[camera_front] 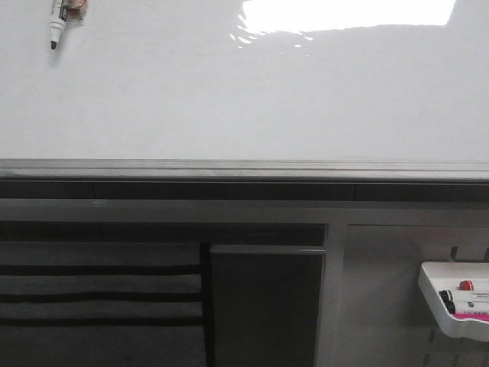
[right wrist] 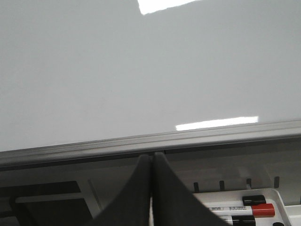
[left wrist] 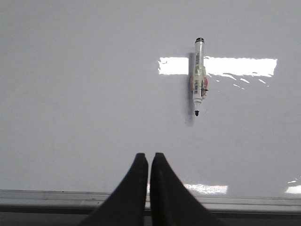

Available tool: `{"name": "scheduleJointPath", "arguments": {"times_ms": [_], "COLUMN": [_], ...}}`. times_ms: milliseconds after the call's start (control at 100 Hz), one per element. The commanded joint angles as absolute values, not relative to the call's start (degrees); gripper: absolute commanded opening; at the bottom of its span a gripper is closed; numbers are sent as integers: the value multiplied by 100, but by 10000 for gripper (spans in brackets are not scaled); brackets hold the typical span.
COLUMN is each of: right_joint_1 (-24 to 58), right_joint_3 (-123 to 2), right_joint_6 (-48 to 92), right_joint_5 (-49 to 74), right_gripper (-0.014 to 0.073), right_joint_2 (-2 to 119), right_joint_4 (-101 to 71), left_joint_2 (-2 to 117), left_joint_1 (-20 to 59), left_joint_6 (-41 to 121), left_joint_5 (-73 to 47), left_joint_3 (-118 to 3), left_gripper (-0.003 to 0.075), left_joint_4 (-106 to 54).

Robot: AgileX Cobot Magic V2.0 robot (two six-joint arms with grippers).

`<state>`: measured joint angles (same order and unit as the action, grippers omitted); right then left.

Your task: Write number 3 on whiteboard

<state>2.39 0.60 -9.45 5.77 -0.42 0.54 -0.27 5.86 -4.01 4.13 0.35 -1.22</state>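
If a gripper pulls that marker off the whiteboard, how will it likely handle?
The marker looks like a slim, stiff plastic barrel, probably light. It hangs tip-down on the whiteboard, seemingly held by a clip or magnet, so expect slight resistance. Its round, smooth body may slip or twist between the narrow left fingers.

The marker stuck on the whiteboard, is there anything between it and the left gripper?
Nothing visible. In the left wrist view only bare whiteboard lies between the left gripper, shut and empty, and the uncapped marker, tip pointing down toward the rail. No number is drawn yet.
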Motion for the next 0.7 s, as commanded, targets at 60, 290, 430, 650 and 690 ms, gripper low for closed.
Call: {"name": "scheduleJointPath", "arguments": {"times_ms": [60, 290, 430, 650, 690], "right_joint_1": [214, 214, 214, 214, 214], "right_joint_3": [212, -286, -1090, -2508, -2720], "right_joint_6": [-927, -927, -927, -303, -191], "right_joint_5": [35, -46, 676, 1792, 1984], "right_gripper": [-69, -69, -69, -69, -69], "right_joint_2": [-134, -134, -4, 1059, 1292], "right_joint_4": [90, 90, 90, 90, 90], "left_joint_2": [-184, -184, -59, 897, 1102], "left_joint_1": [612, 612, 612, 612, 612], "left_joint_6": [-446, -446, -446, -446, -446], "left_joint_5": [869, 1092, 538, -1121, -1403], "left_joint_3": [73, -238, -971, -2461, -2720], "left_gripper": [-20, -20, -20, -20, -20], "left_joint_4": [-114, -489, -564, 84, 293]}}
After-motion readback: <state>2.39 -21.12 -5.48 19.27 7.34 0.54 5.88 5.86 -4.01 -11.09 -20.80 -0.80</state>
